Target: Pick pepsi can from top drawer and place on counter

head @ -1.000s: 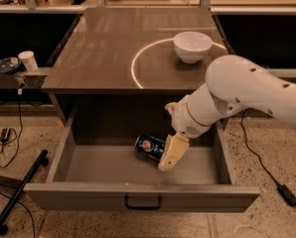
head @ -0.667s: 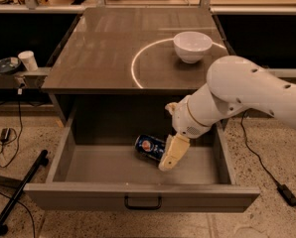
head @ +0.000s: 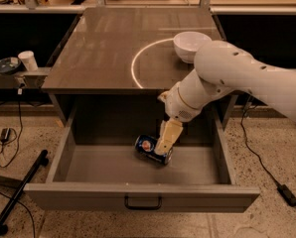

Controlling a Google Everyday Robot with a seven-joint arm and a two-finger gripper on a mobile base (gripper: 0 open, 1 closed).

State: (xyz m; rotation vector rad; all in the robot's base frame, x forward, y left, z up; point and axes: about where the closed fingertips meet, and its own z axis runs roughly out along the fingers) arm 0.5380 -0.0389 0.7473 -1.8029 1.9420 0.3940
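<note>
Nearest the camera, the plain flat front of the top drawer [head: 88,195] stands pulled well out from the cabinet, with its small dark bar handle [head: 143,203] at the centre. On the speckled floor a black pole [head: 20,191] lies slanted to the left of the drawer, and a dark cable [head: 257,152] runs down to a small adapter [head: 288,194] on the right. Inside the drawer, the pepsi can [head: 147,147] lies tipped on its side on the drawer floor, a little right of centre, its round logo end facing the camera and to the left. The cream-coloured gripper [head: 164,147] reaches down into the drawer and overlaps the right part of the can, touching it or nearly so; whether it has closed on the can or stands open cannot be told. The thick white arm [head: 237,78] comes in from the right, above the drawer's right side. Behind lies the glossy counter [head: 103,48], marked with a thin pale arc [head: 134,68], and a white bowl [head: 187,43] stands on it near the arm. Far left, a paper cup [head: 28,60] sits on a low ledge.
</note>
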